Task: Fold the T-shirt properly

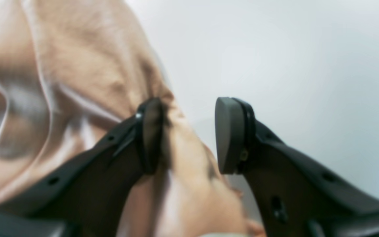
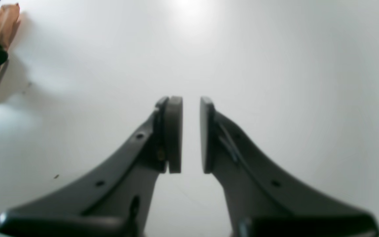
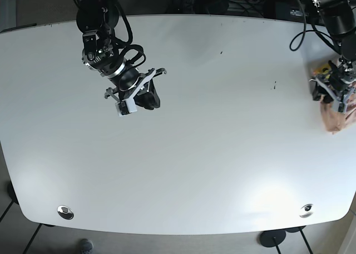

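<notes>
Tan cloth, thin and limp, is what I am dealing with: the shirt (image 3: 335,118) looks light and soft, so it will sag and bunch wherever I lift it, and I judge it slides easily on the smooth white table (image 3: 211,131). It lies crumpled at the table's far right edge in the base view, right under my left gripper (image 1: 189,135).

From the left wrist view my left fingers stand apart. One pad (image 1: 151,135) presses against a ridge of cloth, and a fold runs up between the two pads, but the other pad (image 1: 230,135) sits clear of it over bare table. So I am touching the shirt, not clamping it.

My right gripper (image 2: 191,135) hangs over bare table, well apart from the shirt, its pads a narrow gap apart and holding nothing.

A heap like this should be taken at a hem or a shoulder seam. In the blur I cannot tell either one.
</notes>
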